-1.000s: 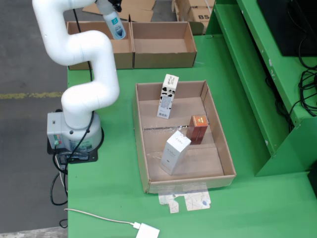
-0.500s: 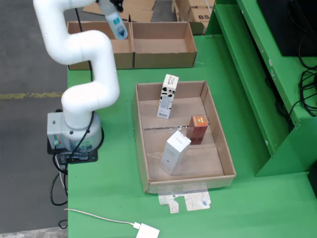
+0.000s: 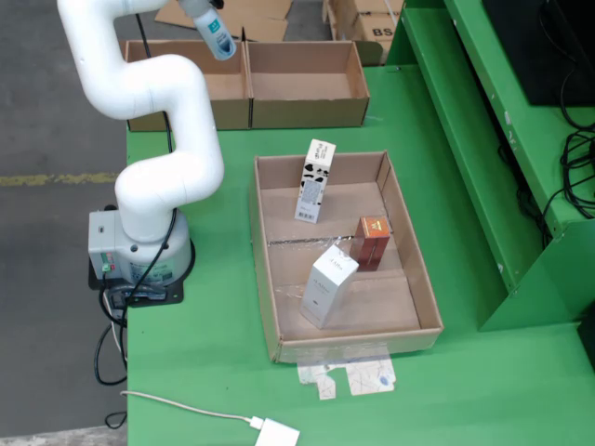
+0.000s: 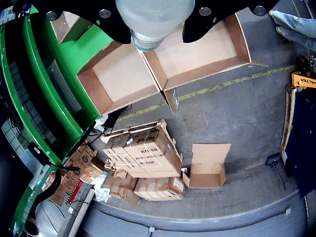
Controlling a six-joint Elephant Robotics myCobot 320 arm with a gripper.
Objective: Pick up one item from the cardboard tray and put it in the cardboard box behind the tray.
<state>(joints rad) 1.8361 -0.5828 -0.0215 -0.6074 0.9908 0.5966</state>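
We stand at a green table (image 3: 232, 307) on a grey concrete floor, and we take the cardboard tray (image 3: 265, 269) as our landmark. Behind the tray sit two open cardboard boxes (image 3: 307, 84) side by side; they look empty. The white arm (image 3: 153, 139) rises to the left of the tray and reaches up over these boxes.

At its tip we see the carried item, a pale bottle-like object (image 3: 216, 35), above the wall that the two boxes share. The wrist view shows the same bottle (image 4: 153, 24) from above, directly over that divider. The gripper (image 4: 153, 19) seems to hold it, but we cannot tell how its jaws stand.

The bottle's long axis is tilted, the lower end pointing down and toward the right box.

For a good release, we judge the arm should shift sideways off the divider first, then lower into one box.

In the tray remain a white carton (image 3: 328, 285), a patterned carton (image 3: 315, 181) and a brown box (image 3: 371, 242).
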